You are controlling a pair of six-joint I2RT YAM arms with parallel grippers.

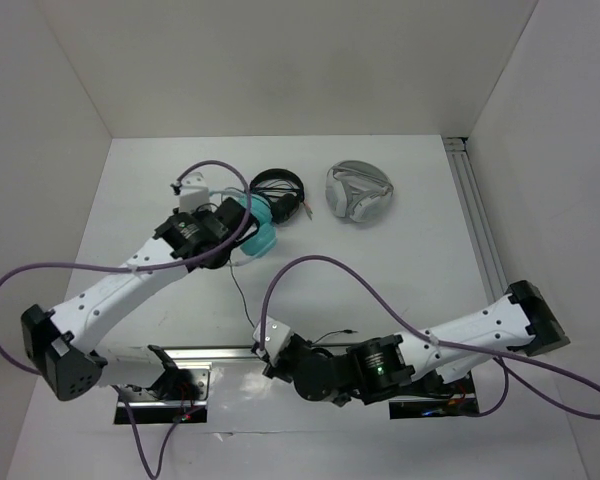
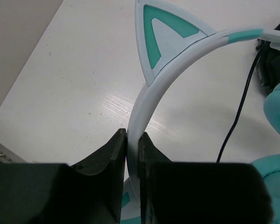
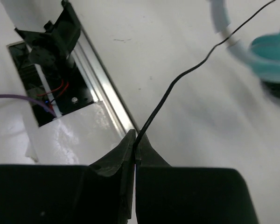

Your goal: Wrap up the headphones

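The teal headphones (image 1: 258,236) are held up above the middle-left of the table. My left gripper (image 1: 223,222) is shut on their pale headband (image 2: 144,100), just below a cat ear (image 2: 164,39); a teal ear cup (image 2: 276,114) shows at the right. The thin black cable (image 1: 240,295) runs from the headphones toward the near edge. My right gripper (image 1: 267,347) is shut on the cable (image 3: 177,81), near the front rail. In the right wrist view the cable leads up to the headband (image 3: 221,21) and the ear cup (image 3: 273,58). The free cable end (image 1: 338,334) trails to the right.
Black headphones (image 1: 280,190) lie right behind the teal ones. White-grey headphones (image 1: 358,192) lie further right at the back. A metal rail (image 1: 220,350) runs along the near edge, another rail (image 1: 477,215) along the right side. White walls enclose the table.
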